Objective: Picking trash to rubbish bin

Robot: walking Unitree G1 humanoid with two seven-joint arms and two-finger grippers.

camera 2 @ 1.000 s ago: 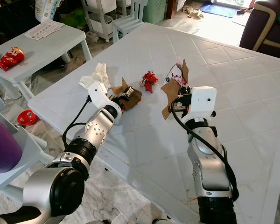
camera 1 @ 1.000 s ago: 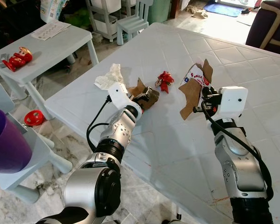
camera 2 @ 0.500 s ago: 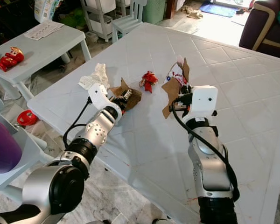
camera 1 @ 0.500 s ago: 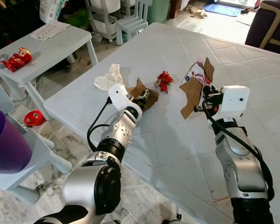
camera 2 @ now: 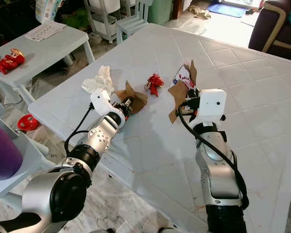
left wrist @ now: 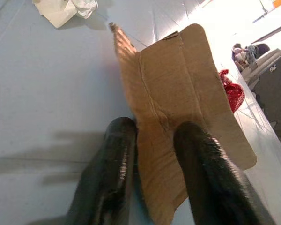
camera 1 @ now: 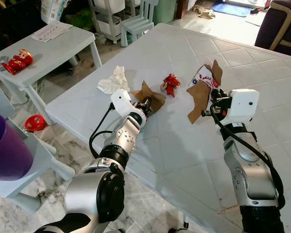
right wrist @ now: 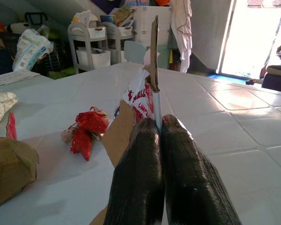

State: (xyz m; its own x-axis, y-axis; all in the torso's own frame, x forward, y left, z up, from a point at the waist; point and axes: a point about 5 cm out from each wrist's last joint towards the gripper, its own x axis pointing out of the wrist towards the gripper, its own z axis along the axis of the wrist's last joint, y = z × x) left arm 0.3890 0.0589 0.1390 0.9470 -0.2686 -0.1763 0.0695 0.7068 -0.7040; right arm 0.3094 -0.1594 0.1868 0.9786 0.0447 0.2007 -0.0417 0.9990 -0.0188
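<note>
The right hand sits right of centre in the head view, its two black fingers pressed together on a torn carton of brown card with a red and white printed face. The carton stands up from the fingertips, lifted off the white worktop.

The left hand is at the middle of the frame, low on the worktop. Its fingers are spread a little, one on each side of the near edge of a flat brown cardboard piece that lies on the surface. From the wrist view I cannot tell whether they grip the card.

Just beyond the cardboard, between the two hands, lies a crumpled red wrapper. To the upper left of the left hand rests a crumpled white tissue, near the worktop's edge.

Further out, in the upper left corner, a small pale side table carries a red toy figure and a printed sheet. A purple rubbish bin shows at the left edge.
</note>
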